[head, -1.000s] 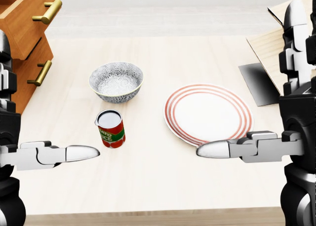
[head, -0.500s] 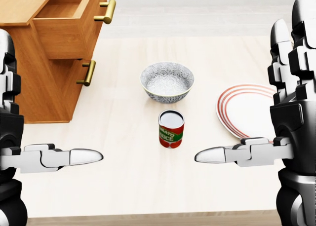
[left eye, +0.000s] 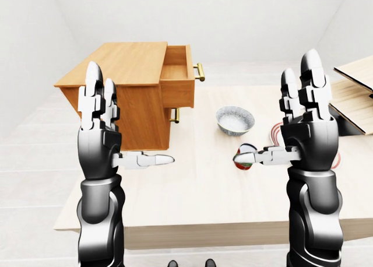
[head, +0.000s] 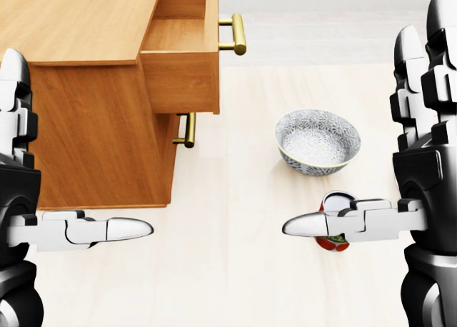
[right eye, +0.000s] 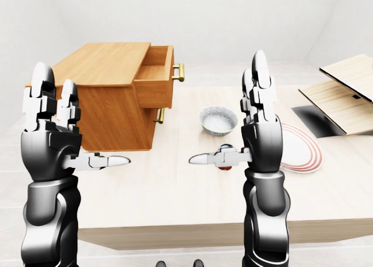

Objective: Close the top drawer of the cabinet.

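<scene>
Step in hand: approach and alignment; closing itself not yet begun. Orange-brown wooden cabinet (head: pixel 93 120) stands on the pale wooden bench (head: pixel 235 270), at upper left of the head view; its top drawer (head: pixel 184 59) is pulled well out, open cavity visible from above, brass bar handle (head: pixel 233 33) on the drawer face pointing toward the right of the view; a second brass handle (head: pixel 187 130) on the lower drawer sits flush, that drawer shut. Left hand (left eye: pixel 99 124) raised, palm upright, fingers (left eye: pixel 93 95) extended upward and thumb out sideways, released, grasping nothing; it hangs near the cabinet's side but apart from it. Right hand (right eye: pixel 259 124) in the same posture, fingers (right eye: pixel 258 83) spread and straight, released, empty; well apart from the drawer. Other items on the bench: grey patterned ceramic bowl (head: pixel 317 141), just below it a small red-labelled tin can (head: pixel 335 230) partly hidden by the right thumb, a white plate with red rings (right eye: pixel 300 153) further right, and a rack of slanted light-wood boards at the far right. Judgement: next move calls for bringing one hand, most likely the right, round to the drawer face beside the handle, flat fingers against it, then pushing leftward in the head view until the face meets the cabinet; bowl and can lie close to that path, so the reach should pass above them.
</scene>
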Controlling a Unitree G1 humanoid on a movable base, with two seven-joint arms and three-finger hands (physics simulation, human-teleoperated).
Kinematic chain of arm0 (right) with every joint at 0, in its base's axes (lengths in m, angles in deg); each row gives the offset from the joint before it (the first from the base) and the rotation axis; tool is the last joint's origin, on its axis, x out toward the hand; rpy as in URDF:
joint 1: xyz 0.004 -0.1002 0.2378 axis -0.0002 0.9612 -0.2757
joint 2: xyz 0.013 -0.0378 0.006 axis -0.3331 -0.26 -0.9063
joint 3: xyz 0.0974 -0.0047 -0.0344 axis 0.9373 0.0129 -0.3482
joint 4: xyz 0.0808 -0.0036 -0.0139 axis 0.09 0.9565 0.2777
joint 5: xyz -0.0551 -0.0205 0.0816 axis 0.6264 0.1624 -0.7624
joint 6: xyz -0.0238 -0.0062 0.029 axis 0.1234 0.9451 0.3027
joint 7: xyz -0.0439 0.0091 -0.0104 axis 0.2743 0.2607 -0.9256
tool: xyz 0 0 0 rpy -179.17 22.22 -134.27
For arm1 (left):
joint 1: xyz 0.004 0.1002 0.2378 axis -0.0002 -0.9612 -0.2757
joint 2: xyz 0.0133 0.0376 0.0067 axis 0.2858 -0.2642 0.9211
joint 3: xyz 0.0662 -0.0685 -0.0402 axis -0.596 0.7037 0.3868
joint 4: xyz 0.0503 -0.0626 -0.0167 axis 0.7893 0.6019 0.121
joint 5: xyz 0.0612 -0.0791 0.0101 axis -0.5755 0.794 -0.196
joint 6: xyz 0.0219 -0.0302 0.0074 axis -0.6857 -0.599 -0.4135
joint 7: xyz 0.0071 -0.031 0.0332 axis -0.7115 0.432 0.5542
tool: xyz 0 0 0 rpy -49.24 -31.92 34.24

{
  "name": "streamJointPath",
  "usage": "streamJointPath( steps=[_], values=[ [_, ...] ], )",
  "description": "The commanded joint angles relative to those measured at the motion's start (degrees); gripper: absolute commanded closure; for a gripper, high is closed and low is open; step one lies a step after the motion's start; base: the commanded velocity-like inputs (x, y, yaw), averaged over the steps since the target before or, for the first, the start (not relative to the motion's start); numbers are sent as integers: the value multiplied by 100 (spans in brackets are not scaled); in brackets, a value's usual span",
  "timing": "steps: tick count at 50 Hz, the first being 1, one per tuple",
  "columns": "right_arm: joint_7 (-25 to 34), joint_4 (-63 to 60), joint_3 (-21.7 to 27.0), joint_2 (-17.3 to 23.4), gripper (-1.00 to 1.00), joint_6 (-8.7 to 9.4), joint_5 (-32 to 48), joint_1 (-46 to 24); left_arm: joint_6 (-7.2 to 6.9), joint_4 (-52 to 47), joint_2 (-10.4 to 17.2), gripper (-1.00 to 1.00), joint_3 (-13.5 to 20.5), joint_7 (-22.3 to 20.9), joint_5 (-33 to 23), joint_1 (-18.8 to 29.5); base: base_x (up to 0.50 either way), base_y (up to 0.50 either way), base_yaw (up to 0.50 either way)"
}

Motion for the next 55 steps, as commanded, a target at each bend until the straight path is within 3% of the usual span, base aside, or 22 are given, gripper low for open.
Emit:
streamJointPath(
  steps=[1, 13, 31, 55],
  values=[
    [-23, -18, -20, -7, -100, 0, 22, -4, 0, 34, -6, -100, 8, -29, -1, -6, 0, 43, 0],
    [-39, 25, 19, -1, -100, 0, -14, 45, 0, -82, -49, -100, 49, -45, 120, 19, 0, 44, 0],
    [40, -14, 51, -70, -100, 0, -183, 109, 0, -23, -21, -100, -21, -52, 57, -56, 0, 5, 0],
    [25, 156, -44, -42, -100, 0, 15, 142, 0, 46, -31, -100, -45, -62, 52, -110, 24, 0, 0]
  ],
)
